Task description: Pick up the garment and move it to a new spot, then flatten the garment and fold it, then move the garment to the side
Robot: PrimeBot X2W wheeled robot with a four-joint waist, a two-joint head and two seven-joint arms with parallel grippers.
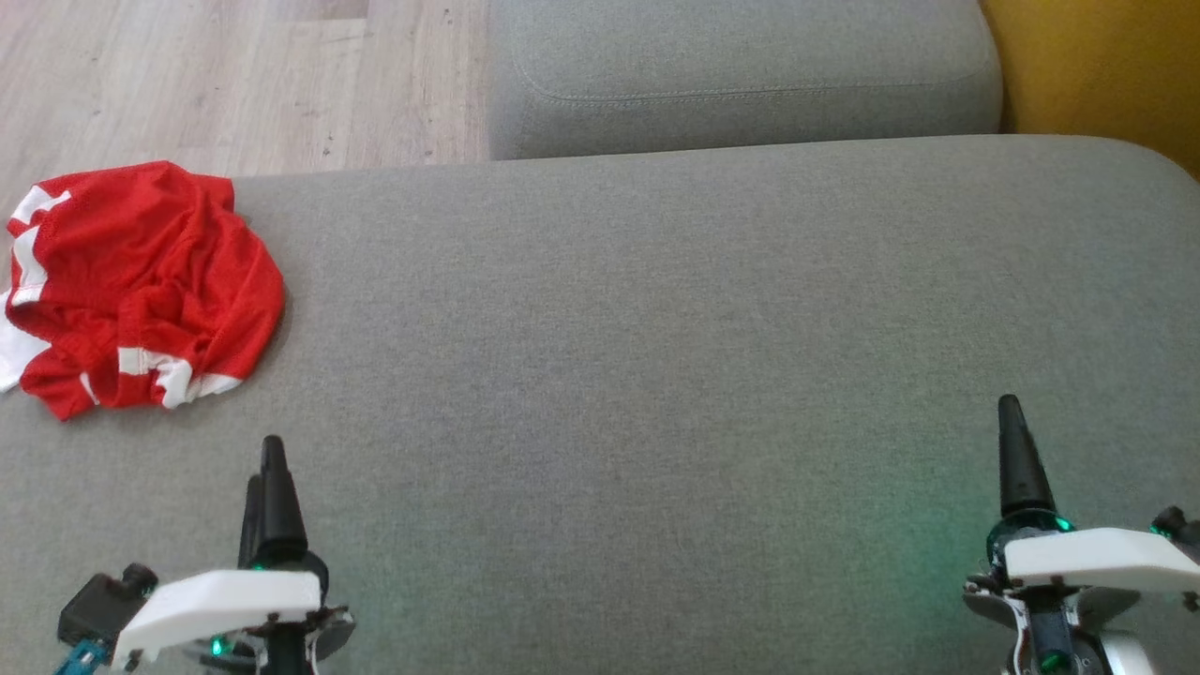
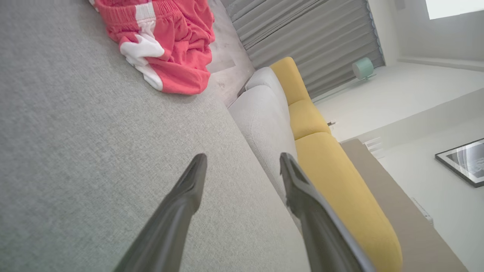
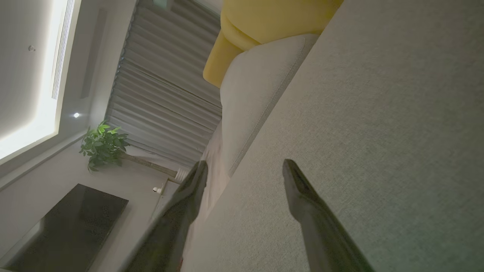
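Head view: a crumpled red garment [image 1: 141, 281] with white stripes lies at the far left corner of a broad grey cushion [image 1: 656, 328], its far margin reaching the cushion's far edge, beyond which pale wooden floor [image 1: 187, 75] is visible. The left hand [image 1: 264, 464] stands near the cushion's near edge on the left side, just short of the garment and not touching it. The right hand [image 1: 1010, 412] stands near the near edge on the right side, well apart from the garment. A second grey cushion [image 1: 741, 75] lies beyond the far edge, with yellow upholstery [image 1: 1097, 66] at the far right corner. Left wrist view: the left hand [image 2: 242, 158] has its two dark fingers spread, nothing between them, above bare grey fabric; the garment [image 2: 170, 45] lies ahead, its elastic waistband showing, with a grey curtain [image 2: 310, 34] and a framed picture [image 2: 463, 160] behind. Right wrist view: the right hand [image 3: 245, 164] is likewise spread and empty over the cushion, with a potted plant [image 3: 102, 145] and a dark wall-mounted screen in the background.
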